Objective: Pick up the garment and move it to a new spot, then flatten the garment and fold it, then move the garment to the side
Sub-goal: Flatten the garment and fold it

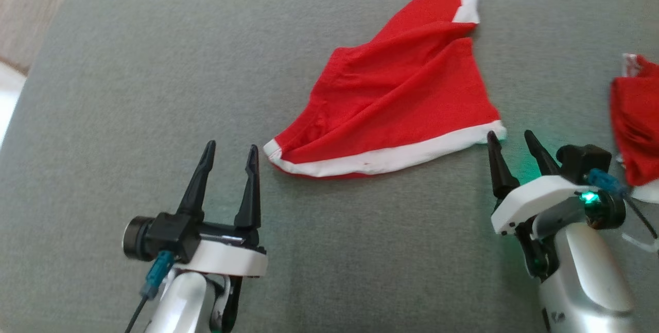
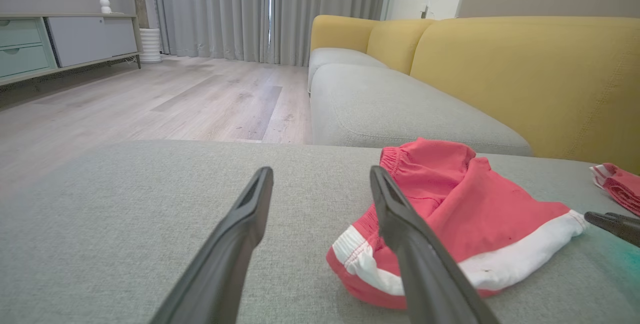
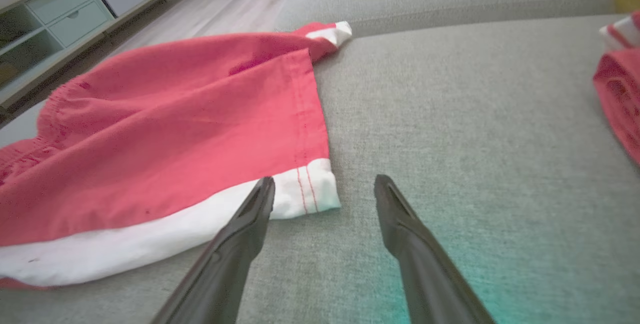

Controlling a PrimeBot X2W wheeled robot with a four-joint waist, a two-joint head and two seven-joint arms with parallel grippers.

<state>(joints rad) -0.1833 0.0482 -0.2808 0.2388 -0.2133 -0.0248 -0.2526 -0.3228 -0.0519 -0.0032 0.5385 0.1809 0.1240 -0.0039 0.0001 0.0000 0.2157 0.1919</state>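
- Your left tool point(image 1: 231, 145) has its fingers spread and holds nothing, just beside the garment's point(image 1: 396, 101) near-left hem corner.
- Your right tool point(image 1: 510, 133) is spread too, empty, with its tips at the white hem's right corner.
- The red garment lies rumpled on the grey cushion point(image 1: 128, 75).
- Another red piece point(image 1: 636, 117) sits at the right edge.

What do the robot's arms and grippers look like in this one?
The left gripper and right gripper match: two long, tapered black jaws on a white wrist housing, silver-white forearm, a black camera block with a blue-plugged dark cable. A green light glows on the right wrist.
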